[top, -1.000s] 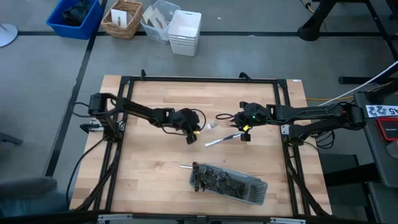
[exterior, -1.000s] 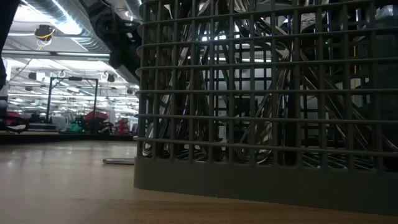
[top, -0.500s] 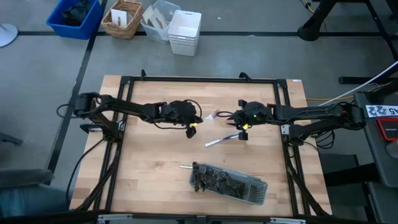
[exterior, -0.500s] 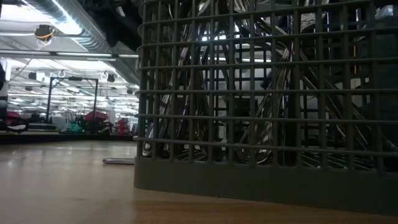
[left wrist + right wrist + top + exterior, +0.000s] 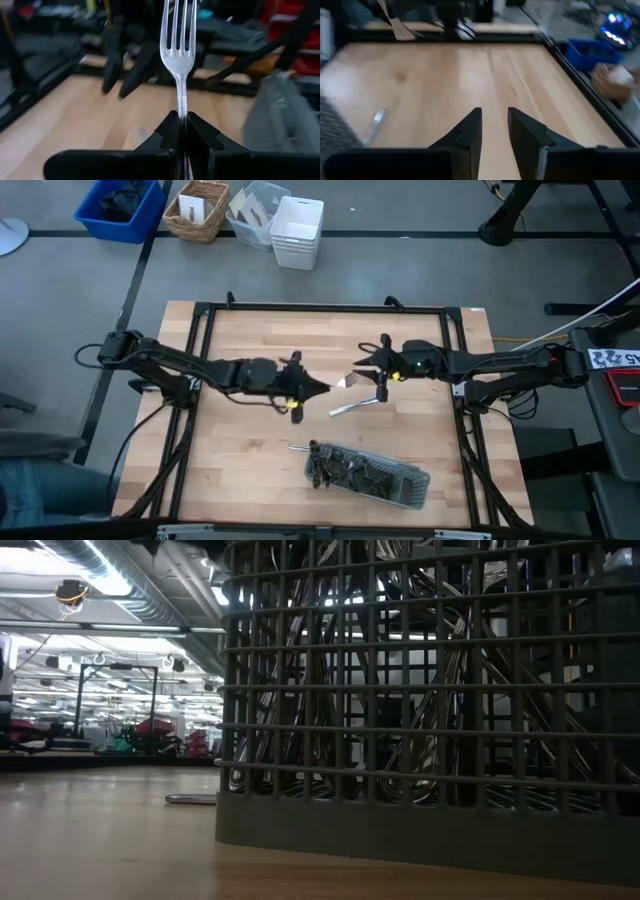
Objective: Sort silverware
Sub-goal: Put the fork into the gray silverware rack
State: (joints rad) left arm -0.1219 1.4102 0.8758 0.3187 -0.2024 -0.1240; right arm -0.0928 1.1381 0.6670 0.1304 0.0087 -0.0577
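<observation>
My left gripper is above the table's middle, shut on a silver fork whose tines point toward the table's right edge. Just to the right, my right gripper faces it, open, with nothing between its fingers. One loose piece of silverware lies flat on the wood below them. Another piece lies beside the dark grey mesh tray. The tray lies near the front edge and holds several pieces of silverware. My left gripper pinches the fork's handle just behind the neck between its two fingers. The fingers come nearly level from the table's left and lie along the fork. The fork sticks out past the fingertips, lifted clear of the table. The rest of the handle is hidden between the fingers.
A black frame runs around the wooden table. On the floor beyond the far edge stand a blue bin, a wicker basket and white containers. Bare wood lies at the table's far middle and near left.
My left gripper has risen with the fork and tipped up from slanting downward to nearly level, while its arm has drawn back toward the table's left. The fork now points toward the table's right edge. My right gripper has tipped up toward level, staying open.
</observation>
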